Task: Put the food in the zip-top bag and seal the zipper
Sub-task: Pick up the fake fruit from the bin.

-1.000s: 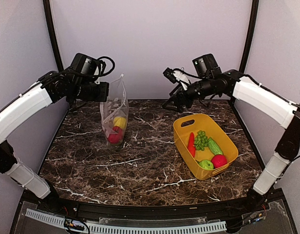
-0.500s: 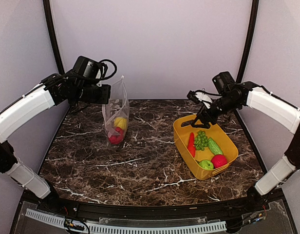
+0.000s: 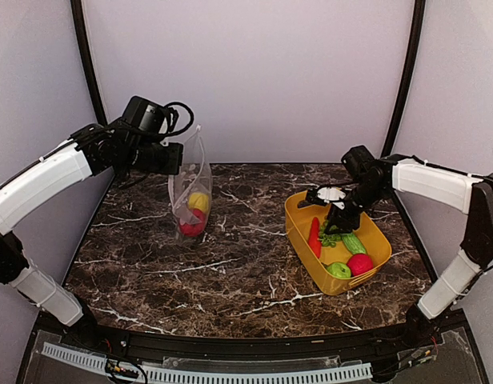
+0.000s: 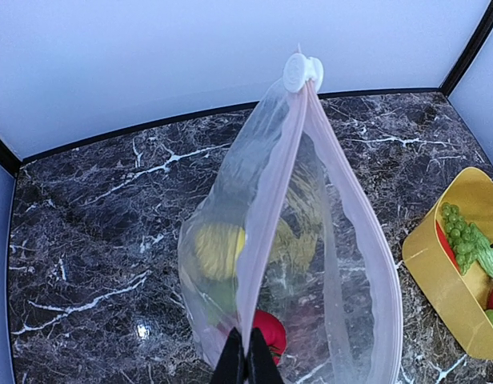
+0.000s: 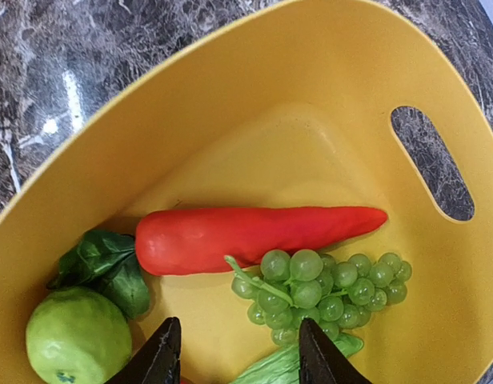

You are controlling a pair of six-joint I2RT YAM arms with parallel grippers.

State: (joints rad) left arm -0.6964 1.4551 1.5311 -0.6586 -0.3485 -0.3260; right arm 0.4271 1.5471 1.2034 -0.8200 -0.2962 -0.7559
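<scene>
The clear zip-top bag [image 3: 190, 188] hangs upright over the left of the table, its mouth agape. My left gripper [image 3: 174, 158] is shut on its pinkish zipper [image 4: 266, 208] edge, and the white slider [image 4: 301, 70] sits at the far end. Inside the bag lie a yellow piece [image 4: 218, 250] and a red piece [image 4: 272, 332]. My right gripper [image 5: 240, 354] is open, above the food in the yellow tub [image 3: 299, 218]. Just beyond its fingertips is the green grape bunch [image 5: 330, 290]. A long red vegetable [image 5: 254, 236] lies beyond the grapes.
The tub also holds a green round fruit [image 5: 73, 336] with dark leaves [image 5: 110, 268], a pale green vegetable [image 3: 353, 242] and a red round fruit [image 3: 359, 263]. Its handle slot [image 5: 432, 162] is at the far end. Dark marble table [image 3: 246, 272] lies between bag and tub.
My right arm swung from the back middle to the right and dropped toward the tub, with its jaws narrowing. The left gripper drifted slightly down with the bag.
</scene>
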